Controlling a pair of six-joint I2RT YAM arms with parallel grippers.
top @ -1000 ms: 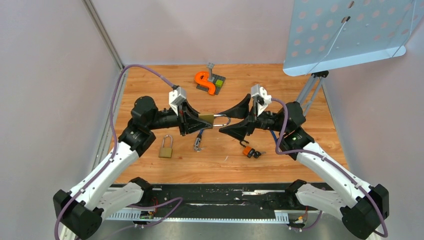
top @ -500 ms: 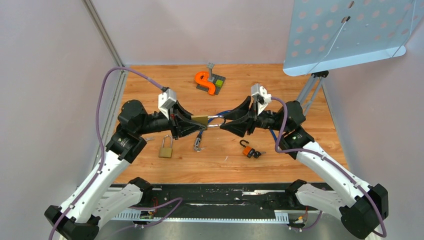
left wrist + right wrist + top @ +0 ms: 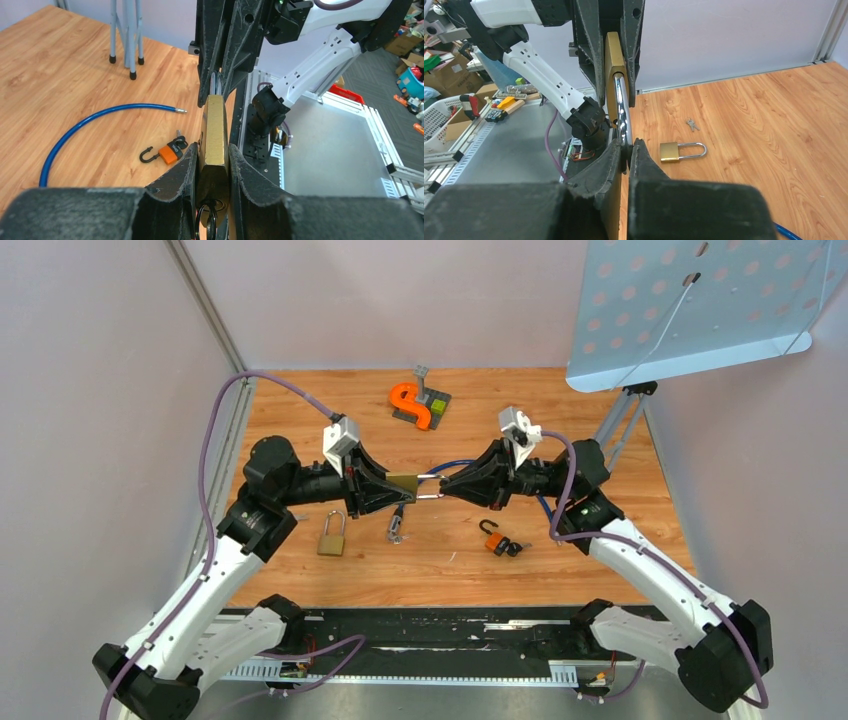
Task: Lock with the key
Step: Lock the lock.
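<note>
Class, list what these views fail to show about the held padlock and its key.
- Keyhole: left wrist view, buried between the fingers of the left gripper; only a key ring shows.

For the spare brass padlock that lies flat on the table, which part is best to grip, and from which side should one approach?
Probably the brass body of the spare padlock, from straight above, closing across its two narrow edges. It lies flat, so those edges are parallel and exposed; the shackle is thin, round and likely to slip.
</note>
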